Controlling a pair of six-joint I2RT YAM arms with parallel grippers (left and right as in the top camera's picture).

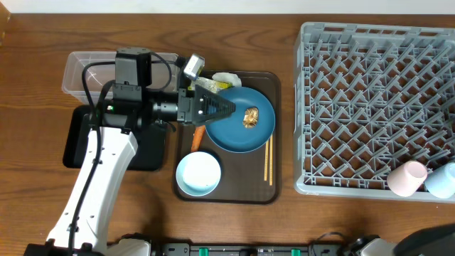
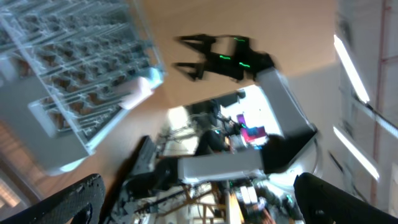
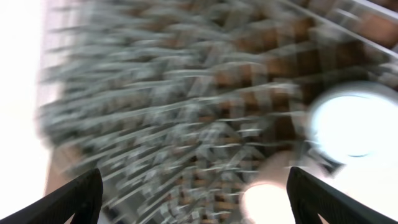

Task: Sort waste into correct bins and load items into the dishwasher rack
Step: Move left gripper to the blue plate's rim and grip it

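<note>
My left gripper (image 1: 227, 109) hangs open over the left edge of the dark blue dish (image 1: 249, 131), holding nothing. On that dish lies a brown food lump (image 1: 250, 117). An orange carrot piece (image 1: 199, 135) shows beside the dish, with the wrapper (image 1: 212, 84) and white paper (image 1: 227, 77) behind it. The white-and-blue bowl (image 1: 198, 173) and the chopsticks (image 1: 269, 160) rest on the brown tray (image 1: 274, 192). The pink cup (image 1: 407, 178) and blue cup (image 1: 442, 179) sit in the grey rack (image 1: 370, 50). My right gripper (image 3: 202, 208) is open above the blurred rack (image 3: 186, 124), near the pink cup (image 3: 270, 205).
The clear tub (image 1: 77, 71) and the black tray (image 1: 75, 142) lie at the far left, partly under my left arm. The left wrist view is tilted sideways and shows my right gripper (image 2: 183, 53) over bare wood beside the rack (image 2: 74, 68).
</note>
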